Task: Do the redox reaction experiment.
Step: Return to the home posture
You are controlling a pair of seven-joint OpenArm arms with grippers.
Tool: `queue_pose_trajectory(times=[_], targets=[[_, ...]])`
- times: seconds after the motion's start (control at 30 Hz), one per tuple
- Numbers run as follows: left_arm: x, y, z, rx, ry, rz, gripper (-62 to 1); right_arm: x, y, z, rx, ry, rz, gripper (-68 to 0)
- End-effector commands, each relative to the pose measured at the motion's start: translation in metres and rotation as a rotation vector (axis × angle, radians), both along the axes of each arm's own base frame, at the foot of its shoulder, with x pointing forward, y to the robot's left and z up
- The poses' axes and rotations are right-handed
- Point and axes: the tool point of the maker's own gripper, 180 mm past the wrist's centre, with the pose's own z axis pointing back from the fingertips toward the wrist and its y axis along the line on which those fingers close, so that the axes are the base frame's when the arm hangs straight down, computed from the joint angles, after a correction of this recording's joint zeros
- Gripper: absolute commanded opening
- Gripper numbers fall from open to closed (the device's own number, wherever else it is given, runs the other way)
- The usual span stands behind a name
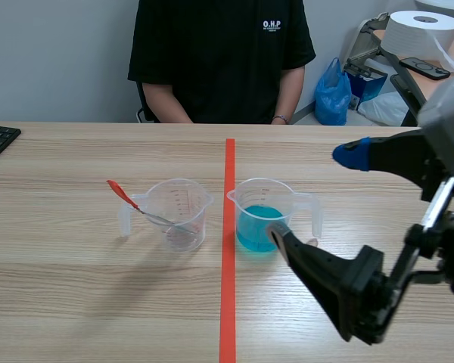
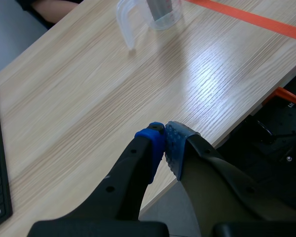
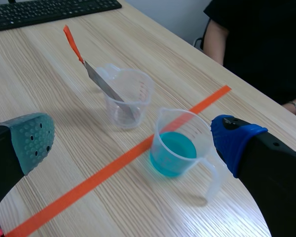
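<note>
Across the counter (image 1: pixel 76 302) in the scene view, 2 cups flank the tape line (image 1: pixel 228 302): a clear cup (image 1: pixel 183 219) holding a spatula (image 1: pixel 132 203), and a cup of blue liquid (image 1: pixel 259 219). The right gripper (image 1: pixel 314 193) hangs near the latter, fingers wide apart.

From the left wrist, the left gripper (image 2: pixel 165 143) has its pads pressed together on nothing over the counter's edge. What seems to be the clear cup stands well ahead.

From the right wrist, the cup of blue liquid sits ahead, between the spread fingers.
</note>
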Motion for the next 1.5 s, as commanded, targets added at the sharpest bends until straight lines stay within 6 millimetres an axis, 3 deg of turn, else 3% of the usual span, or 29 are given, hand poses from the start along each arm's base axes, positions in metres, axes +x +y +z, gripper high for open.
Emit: queue_pose_trajectory(times=[0.0,0.17,0.33,0.57,0.97,1.17,1.47], targets=[[-0.001,-0.002,0.004,-0.009,-0.004,-0.027,-55.3,-0.007,0.003,0.009,0.022,-0.003,0.001,0.4],[0.005,-0.009,0.015,-0.035,-0.037,-0.146,-35.4,-0.024,-0.004,0.016,0.009,0.051,-0.025,0.4],[0.012,-0.013,0.021,-0.064,-0.036,-0.230,-13.1,-0.021,-0.015,0.013,-0.013,0.087,-0.065,0.4],[0.043,0.001,0.041,-0.261,-0.015,-0.110,0.7,-0.019,-0.018,0.014,-0.018,0.082,-0.081,0.4],[0.098,0.027,0.074,-0.524,-0.057,0.126,1.4,-0.020,-0.020,0.006,-0.090,0.071,-0.074,0.4],[0.108,0.026,0.077,-0.519,-0.071,0.109,1.4,-0.020,-0.020,0.006,-0.093,0.071,-0.073,0.4],[0.107,0.026,0.069,-0.498,-0.031,0.115,1.4,-0.020,-0.020,0.005,-0.095,0.074,-0.073,0.4]])
